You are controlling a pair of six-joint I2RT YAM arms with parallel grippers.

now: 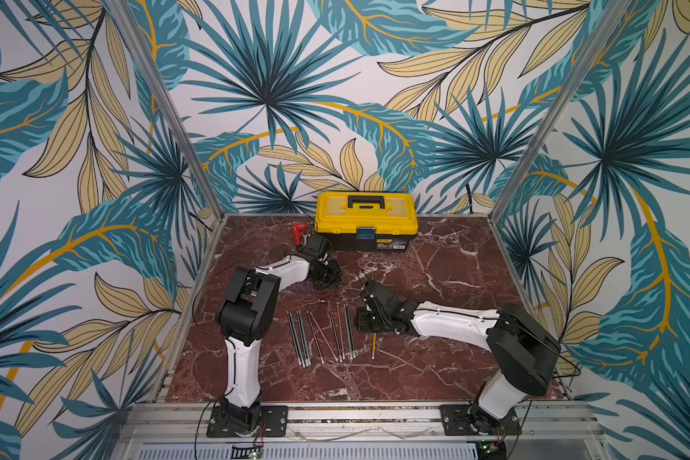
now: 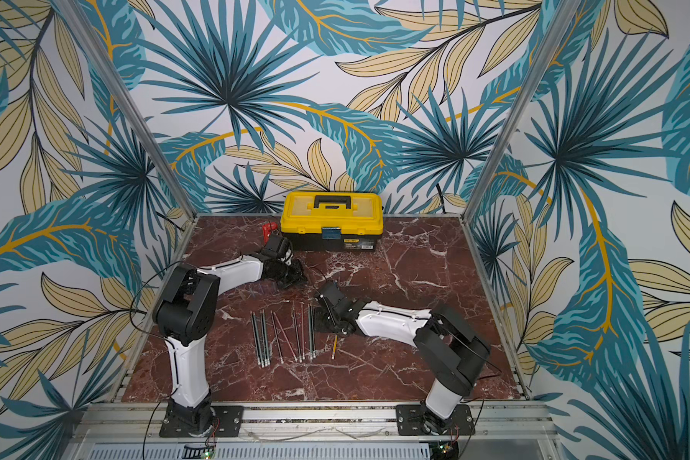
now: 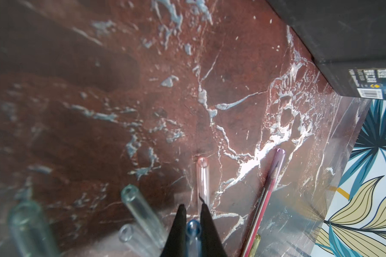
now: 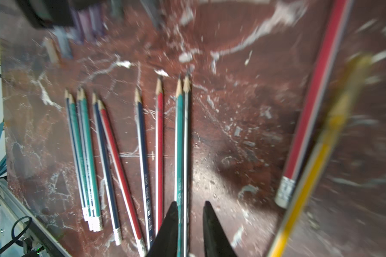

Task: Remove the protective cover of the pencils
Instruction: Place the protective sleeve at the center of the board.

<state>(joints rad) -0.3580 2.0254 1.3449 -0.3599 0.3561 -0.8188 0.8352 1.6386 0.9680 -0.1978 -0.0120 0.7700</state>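
Several pencils (image 1: 323,334) lie fanned on the marble with bare sharpened tips (image 4: 120,155). My right gripper (image 4: 191,204) stands open just above the green one (image 4: 179,133), at the fan's right end (image 1: 369,320). Beside it lie a red pencil (image 4: 310,115) and a blurred yellow pencil (image 4: 316,166). My left gripper (image 3: 192,208) is shut on a blue translucent protective cover (image 3: 193,229), near the toolbox (image 1: 327,275). Loose clear covers (image 3: 202,178) (image 3: 140,211) lie under it. A purple cover (image 3: 279,158) sits on a red pencil's tip.
A yellow and black toolbox (image 1: 366,221) stands shut at the back of the table, with a red tool (image 1: 299,231) to its left. Metal frame posts and patterned walls enclose the marble top (image 1: 455,278) on three sides.
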